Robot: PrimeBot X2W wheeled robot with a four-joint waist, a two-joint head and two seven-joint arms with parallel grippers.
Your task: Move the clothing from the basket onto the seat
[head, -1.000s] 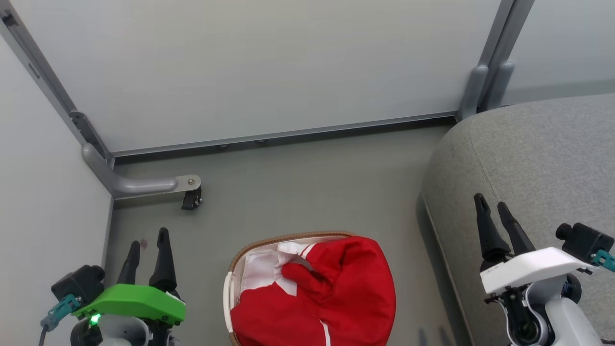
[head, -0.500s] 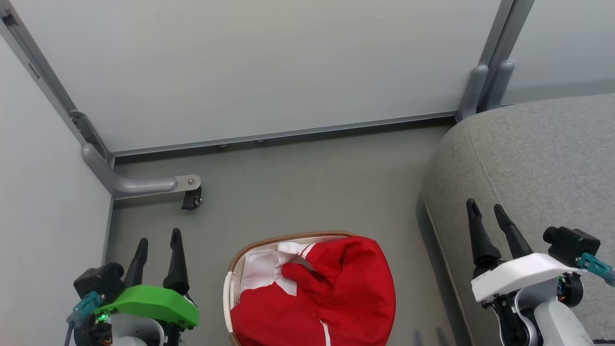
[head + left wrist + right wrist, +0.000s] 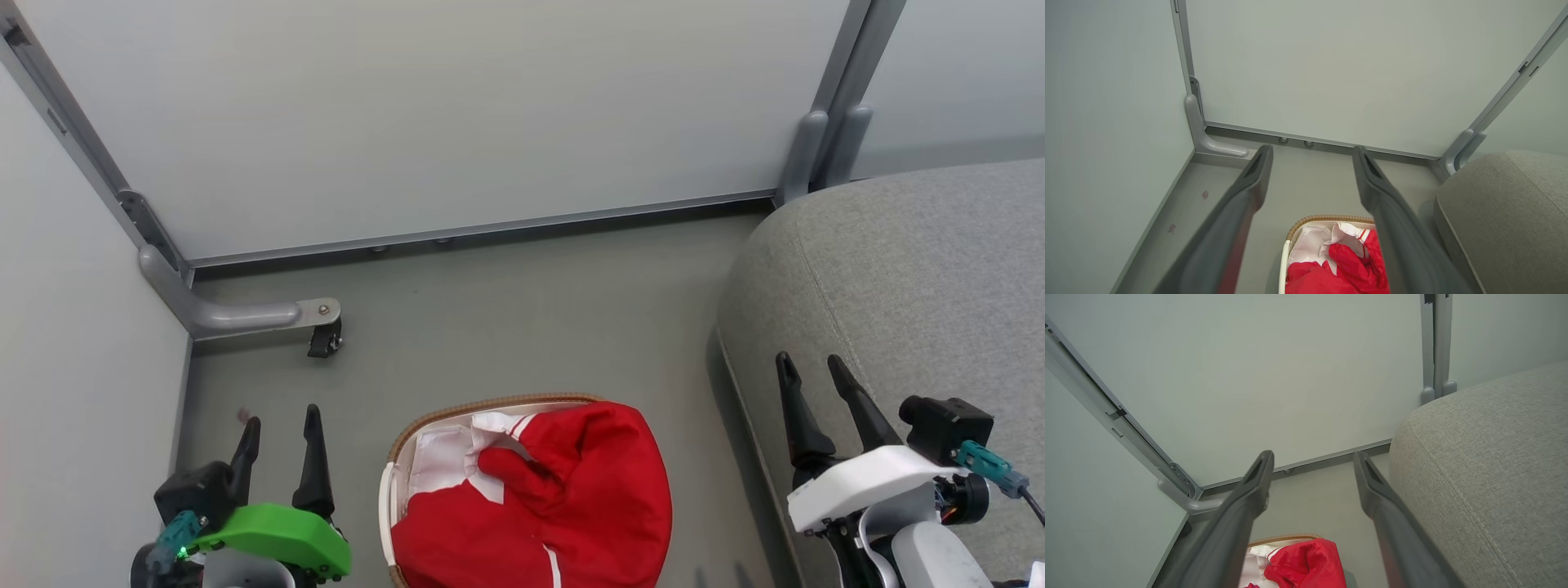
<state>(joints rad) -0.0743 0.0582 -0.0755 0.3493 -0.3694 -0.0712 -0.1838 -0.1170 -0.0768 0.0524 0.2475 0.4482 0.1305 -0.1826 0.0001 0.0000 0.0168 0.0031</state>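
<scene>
While left gripper (image 3: 282,415) and right gripper (image 3: 809,359) flank the basket (image 3: 457,407), jaws wide, empty | step: first pickup pending, clothing (image 3: 563,506) heaped inside | next: lower, pinch a fold, lift across to seat (image 3: 914,269)

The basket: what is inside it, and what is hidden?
Red clothing with white bands fills the basket, spilling over its rim, with white fabric at the far left. Whatever lies beneath the heap is covered.
</scene>
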